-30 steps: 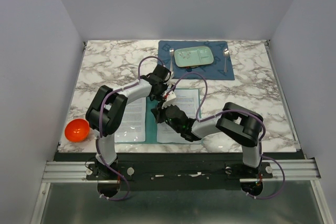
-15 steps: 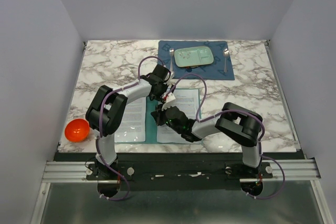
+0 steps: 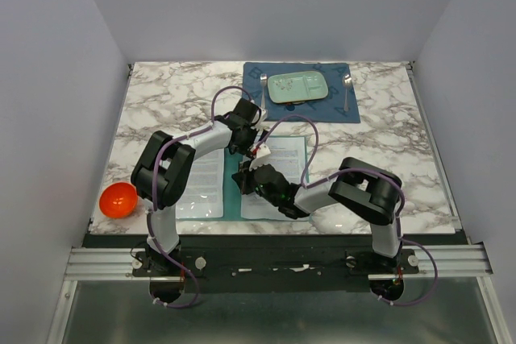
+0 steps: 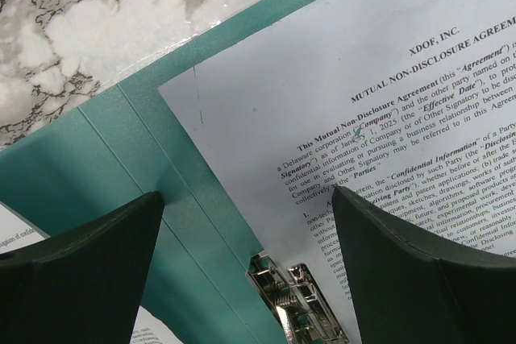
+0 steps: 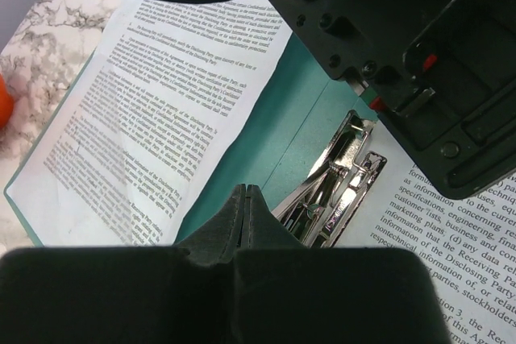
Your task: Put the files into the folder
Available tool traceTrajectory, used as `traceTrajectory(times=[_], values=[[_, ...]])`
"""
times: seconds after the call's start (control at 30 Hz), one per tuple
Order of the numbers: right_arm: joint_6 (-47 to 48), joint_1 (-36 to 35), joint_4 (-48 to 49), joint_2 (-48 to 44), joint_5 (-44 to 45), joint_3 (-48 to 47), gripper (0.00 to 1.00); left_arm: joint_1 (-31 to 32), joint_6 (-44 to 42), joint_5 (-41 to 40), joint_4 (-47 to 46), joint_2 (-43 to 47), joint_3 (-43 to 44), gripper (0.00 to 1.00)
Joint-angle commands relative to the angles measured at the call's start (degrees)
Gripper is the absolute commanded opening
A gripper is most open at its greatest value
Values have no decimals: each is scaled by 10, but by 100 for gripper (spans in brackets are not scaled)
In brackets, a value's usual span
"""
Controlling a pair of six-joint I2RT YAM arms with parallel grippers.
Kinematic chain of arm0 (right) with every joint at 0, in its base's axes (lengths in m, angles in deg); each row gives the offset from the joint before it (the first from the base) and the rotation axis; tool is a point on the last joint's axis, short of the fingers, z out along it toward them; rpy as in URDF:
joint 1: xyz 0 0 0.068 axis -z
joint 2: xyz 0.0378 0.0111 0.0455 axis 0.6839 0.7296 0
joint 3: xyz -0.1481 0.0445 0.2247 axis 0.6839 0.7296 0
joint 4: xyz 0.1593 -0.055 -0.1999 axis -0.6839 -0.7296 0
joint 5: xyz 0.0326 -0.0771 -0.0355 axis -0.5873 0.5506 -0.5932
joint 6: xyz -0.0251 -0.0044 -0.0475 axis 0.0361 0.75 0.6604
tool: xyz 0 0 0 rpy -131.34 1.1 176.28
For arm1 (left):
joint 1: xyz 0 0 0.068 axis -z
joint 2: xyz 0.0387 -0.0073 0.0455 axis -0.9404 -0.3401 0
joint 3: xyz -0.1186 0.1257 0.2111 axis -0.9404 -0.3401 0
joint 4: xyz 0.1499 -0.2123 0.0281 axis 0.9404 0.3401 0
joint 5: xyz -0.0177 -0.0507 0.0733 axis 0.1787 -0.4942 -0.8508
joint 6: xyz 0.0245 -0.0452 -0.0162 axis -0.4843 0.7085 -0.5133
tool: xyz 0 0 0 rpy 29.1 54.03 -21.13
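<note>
The teal folder [image 3: 233, 199] lies open at the table's near middle, with a white printed sheet on its left leaf [image 3: 201, 185] and another on its right leaf [image 3: 284, 165]. My left gripper [image 3: 252, 142] hovers open over the crease; in its wrist view [image 4: 248, 195] the fingers straddle the teal crease [image 4: 161, 191], the silver metal clip [image 4: 298, 308] and the corner of the right sheet [image 4: 339, 94]. My right gripper [image 3: 242, 176] is shut and empty just before the clip [image 5: 339, 183], its tips [image 5: 246, 199] over teal card beside the left sheet [image 5: 153, 102].
A dark blue placemat [image 3: 330, 109] at the back holds a pale green plate [image 3: 298, 86], a fork [image 3: 264, 86] and a spoon [image 3: 347, 86]. An orange bowl [image 3: 118, 199] sits at the near left edge. Walls enclose the table on three sides.
My right arm has sunk a little and edged slightly toward the near edge. The left arm, folder and sheets have not visibly moved.
</note>
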Motion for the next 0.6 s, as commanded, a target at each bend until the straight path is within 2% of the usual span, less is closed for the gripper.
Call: traceTrajectory(times=[0.0,0.57], values=[[-20,-8,-80,34,-30,8,1,-13,-15,-16,58,-35,-42,92],[-58,-8,-115,41,-14,36,1,-13,-22,-6,59,-31,-49,91]])
